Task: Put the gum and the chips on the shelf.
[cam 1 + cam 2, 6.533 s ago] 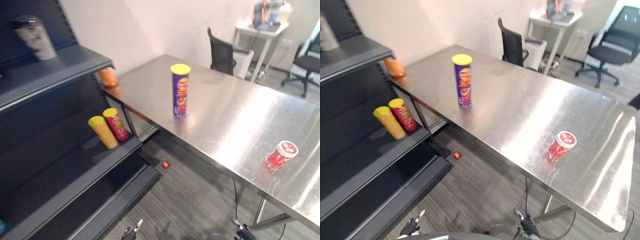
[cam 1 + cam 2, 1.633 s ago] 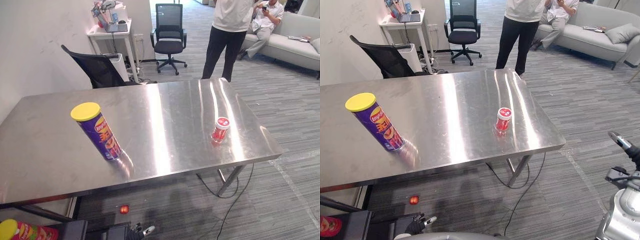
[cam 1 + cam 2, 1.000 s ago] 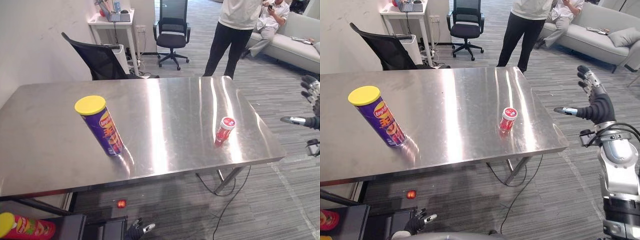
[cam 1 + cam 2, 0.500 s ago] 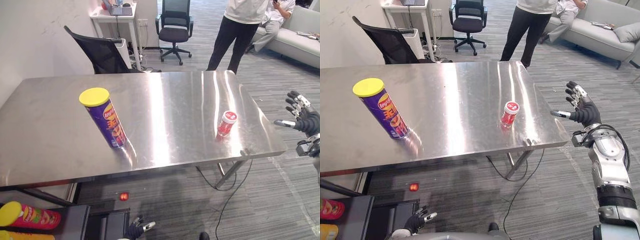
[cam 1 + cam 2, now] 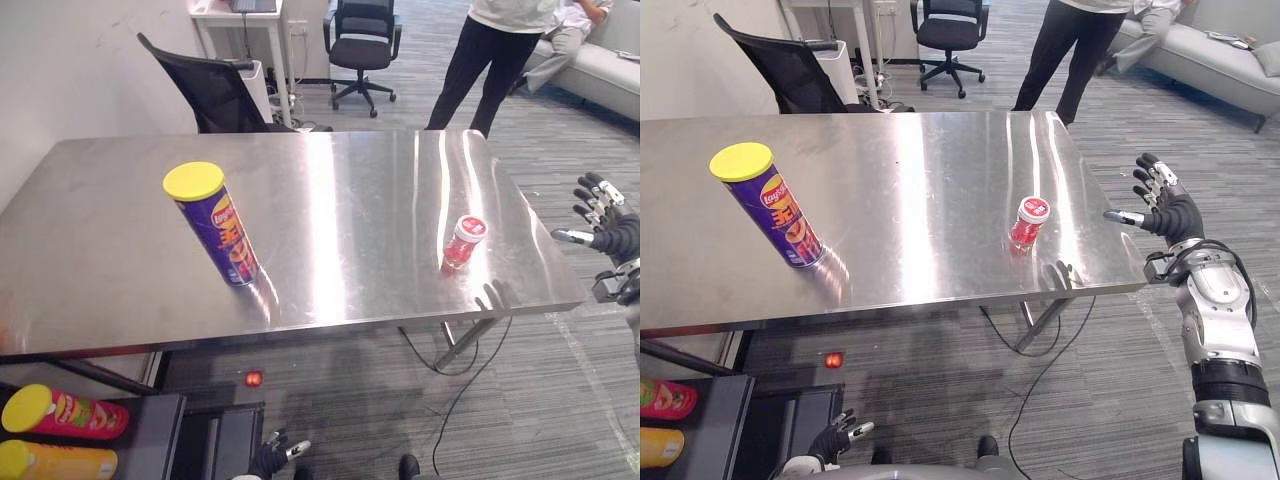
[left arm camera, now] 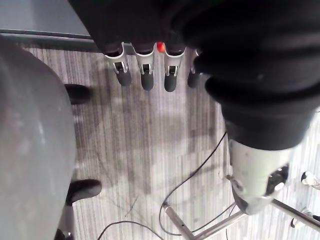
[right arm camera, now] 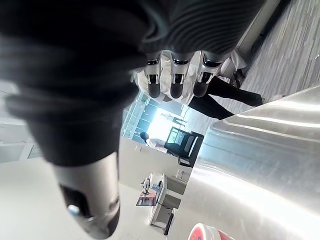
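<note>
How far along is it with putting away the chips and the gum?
Done: nothing yet. The purple chips can and the red gum tub both stand on the steel table. In hand: nothing. The right hand is open, off the table's end near the gum, and the left hand hangs open low down. Left: both items must go to the dark shelf.

The table (image 5: 350, 200) is glossy brushed metal, the chips can (image 5: 228, 240) shiny with a matt plastic lid (image 5: 194, 181).
</note>
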`<state>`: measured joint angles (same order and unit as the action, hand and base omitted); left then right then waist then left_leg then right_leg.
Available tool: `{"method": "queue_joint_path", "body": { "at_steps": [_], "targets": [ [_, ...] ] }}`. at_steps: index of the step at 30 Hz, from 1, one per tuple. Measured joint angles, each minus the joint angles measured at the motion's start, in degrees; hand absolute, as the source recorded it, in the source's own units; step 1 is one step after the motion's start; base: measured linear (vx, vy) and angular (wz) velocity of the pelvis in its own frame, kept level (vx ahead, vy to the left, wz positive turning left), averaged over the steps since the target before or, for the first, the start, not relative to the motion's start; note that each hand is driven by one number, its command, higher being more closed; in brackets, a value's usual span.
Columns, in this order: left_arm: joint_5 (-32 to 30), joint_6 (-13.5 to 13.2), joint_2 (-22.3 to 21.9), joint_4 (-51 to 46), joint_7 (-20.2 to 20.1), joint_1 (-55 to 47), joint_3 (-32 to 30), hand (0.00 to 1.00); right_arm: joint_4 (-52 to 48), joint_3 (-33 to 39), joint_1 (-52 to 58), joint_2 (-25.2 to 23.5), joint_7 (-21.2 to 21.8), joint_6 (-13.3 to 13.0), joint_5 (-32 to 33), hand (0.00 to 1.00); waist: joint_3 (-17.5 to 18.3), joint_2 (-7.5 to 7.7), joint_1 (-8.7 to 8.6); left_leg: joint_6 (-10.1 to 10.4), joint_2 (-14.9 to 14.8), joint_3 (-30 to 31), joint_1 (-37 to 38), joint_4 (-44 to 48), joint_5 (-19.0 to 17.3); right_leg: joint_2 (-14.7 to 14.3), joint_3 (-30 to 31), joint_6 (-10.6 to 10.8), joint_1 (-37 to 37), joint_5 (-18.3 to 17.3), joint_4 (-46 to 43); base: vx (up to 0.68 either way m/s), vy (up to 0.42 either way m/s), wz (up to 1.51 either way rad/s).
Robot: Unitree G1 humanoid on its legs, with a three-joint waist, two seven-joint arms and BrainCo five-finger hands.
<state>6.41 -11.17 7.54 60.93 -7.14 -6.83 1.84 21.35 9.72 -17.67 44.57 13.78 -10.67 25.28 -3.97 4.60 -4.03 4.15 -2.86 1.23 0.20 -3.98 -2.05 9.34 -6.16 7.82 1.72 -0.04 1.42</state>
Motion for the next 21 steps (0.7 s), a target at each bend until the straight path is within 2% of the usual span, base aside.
{"method": "queue_joint_path", "body": {
  "at_steps": [4,9,17,21],
  "targets": [
    [0.02,-0.01,0.1,-0.26,0.0,0.0,-0.03,0.0,-0.12,-1.76,-0.8,0.0,0.22,-0.01,-0.01,0.0,-0.15,0.22,0.1,0.0,0.01,0.91,-0.18,-0.06,-0.01,0.0,-0.83,-0.04,-0.29,0.01,0.0,0.02,0.0,0.1],
    [0.16,-0.23,0.44,-1.36,0.03,0.11,-0.06,0.0,-0.11,-3.17,-0.82,0.0,0.37,-0.02,-0.04,0.0,-0.8,0.86,1.12,0.0,0.01,1.18,-0.17,-0.21,-0.01,0.0,-1.19,-0.53,-0.41,-0.28,-0.01,0.0,0.001,0.03],
    [2.42,-0.8,1.17,-2.26,0.04,0.25,-0.16,0.0,1.47,-5.79,-2.9,0.01,0.36,-0.04,-0.06,0.0,-2.71,1.33,1.14,-0.03,0.08,1.96,-1.21,-0.09,0.01,0.01,-1.82,-0.7,0.08,-0.36,-0.02,0.0,-0.001,0.04],
    [2.5,-0.8,1.14,-2.69,0.04,0.32,-0.19,0.0,2.49,-6.6,-3.44,0.02,0.35,0.01,-0.1,0.0,-3.08,1.22,1.28,-0.04,-0.08,3.15,-1.95,0.28,0.02,-0.19,-2.82,-1.85,0.11,0.31,-0.03,0.03,0.001,0.14]
  ]
}}
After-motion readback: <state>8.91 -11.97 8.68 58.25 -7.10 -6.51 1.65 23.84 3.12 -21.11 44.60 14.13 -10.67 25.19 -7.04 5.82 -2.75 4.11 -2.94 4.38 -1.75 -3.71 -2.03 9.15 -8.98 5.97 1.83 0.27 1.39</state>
